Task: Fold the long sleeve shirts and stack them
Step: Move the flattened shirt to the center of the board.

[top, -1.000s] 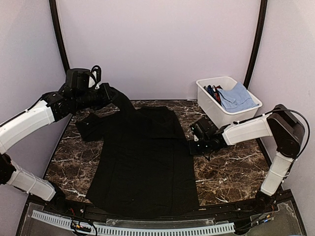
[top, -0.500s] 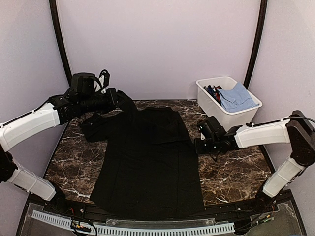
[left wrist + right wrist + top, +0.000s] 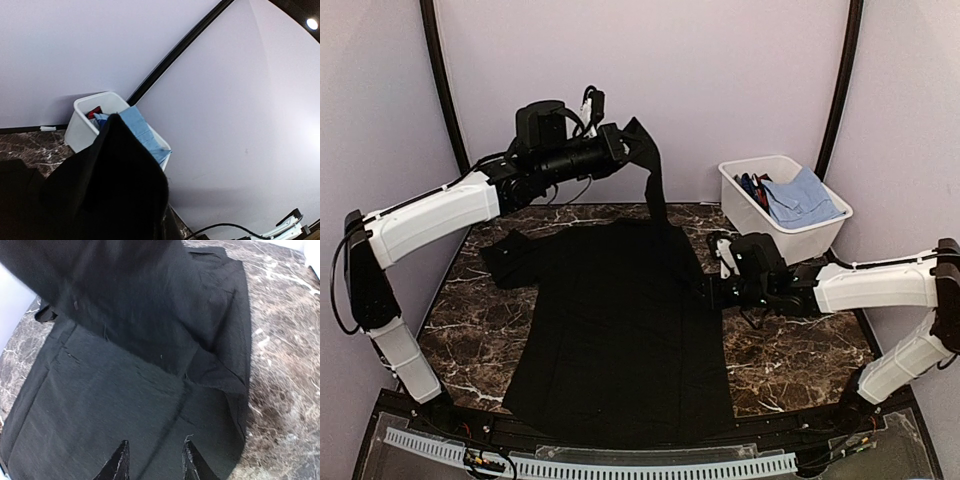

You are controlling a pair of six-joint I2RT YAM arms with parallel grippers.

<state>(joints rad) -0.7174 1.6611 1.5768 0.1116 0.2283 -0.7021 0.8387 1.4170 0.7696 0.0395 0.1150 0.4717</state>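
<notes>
One shirt sleeve in left hand

Both arms have smooth, rounded white shells joined by black joints. The left arm, along the left of the top view, has a long white link, a black elbow at the far left edge and a bulky black wrist block at upper centre, with thin black cables looping above it. Its left claw is black. The right arm, at the right, has a white link with a thin black cable along its top. The right claw has two black, tapered fingers at the bottom of the wrist view.
</notes>
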